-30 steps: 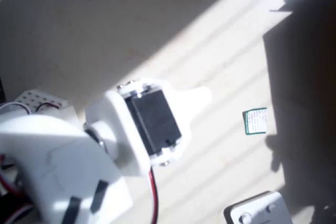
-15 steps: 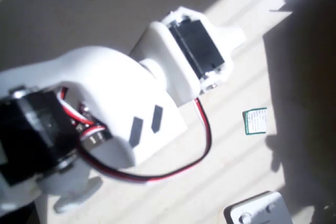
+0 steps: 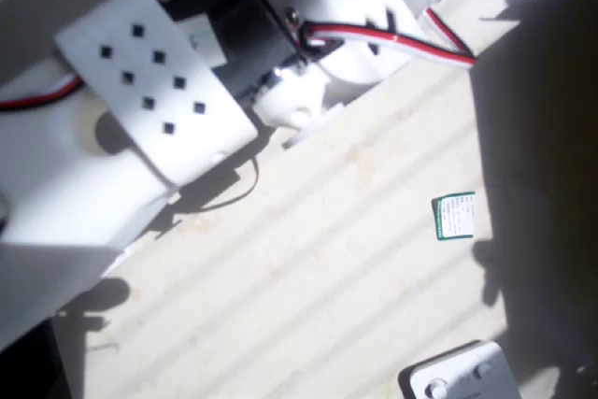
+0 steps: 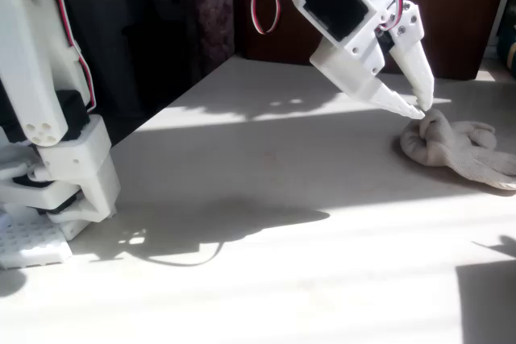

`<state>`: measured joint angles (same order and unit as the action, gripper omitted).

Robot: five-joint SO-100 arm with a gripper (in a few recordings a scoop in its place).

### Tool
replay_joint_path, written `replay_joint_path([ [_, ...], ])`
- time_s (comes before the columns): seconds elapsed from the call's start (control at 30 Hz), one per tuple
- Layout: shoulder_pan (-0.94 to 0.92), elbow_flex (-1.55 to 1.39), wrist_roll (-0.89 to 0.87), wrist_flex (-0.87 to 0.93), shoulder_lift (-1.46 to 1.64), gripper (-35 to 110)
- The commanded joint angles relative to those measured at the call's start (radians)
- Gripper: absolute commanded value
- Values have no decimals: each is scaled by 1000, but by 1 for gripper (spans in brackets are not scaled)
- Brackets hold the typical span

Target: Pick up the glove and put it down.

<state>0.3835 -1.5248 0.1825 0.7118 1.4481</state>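
The glove (image 4: 455, 147) lies crumpled on the desk (image 4: 266, 231) at about three o'clock in the fixed view, its bunched cuff humped up toward the arm and its stubby fingers trailing off to the right edge. The hand (image 4: 419, 109) has its two tapered white fingertips drawn nearly together right at the top of that cuff hump, touching or just pinching a fold; whether any cloth is really caught between them is hard to judge, since the tips are small. To do this step well, the grip should probably take a thick fold of the cuff rather than a thin edge, with the tips pressed a little deeper into the hump before closing firmly, and the lift should be slow and straight up so the limp fabric does not slide free. The glove is soft, cream-beige, wrinkled and slack, sitting in shadow. From there outward, the arm (image 4: 347, 22) slopes down from eleven o'clock, and in the overhead view a small green-edged card (image 3: 455, 216) lies on the striped sunlit desk at about three o'clock.
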Motion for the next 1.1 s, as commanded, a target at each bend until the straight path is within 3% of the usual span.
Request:
replay_joint_path([
  [0.0,40,147,-9,-12,-101,0],
  [0.43,140,439,-9,-12,-422,0],
  [0.8,133,574,-8,0,-480,1],
  [1.07,133,578,-8,87,-480,17],
])
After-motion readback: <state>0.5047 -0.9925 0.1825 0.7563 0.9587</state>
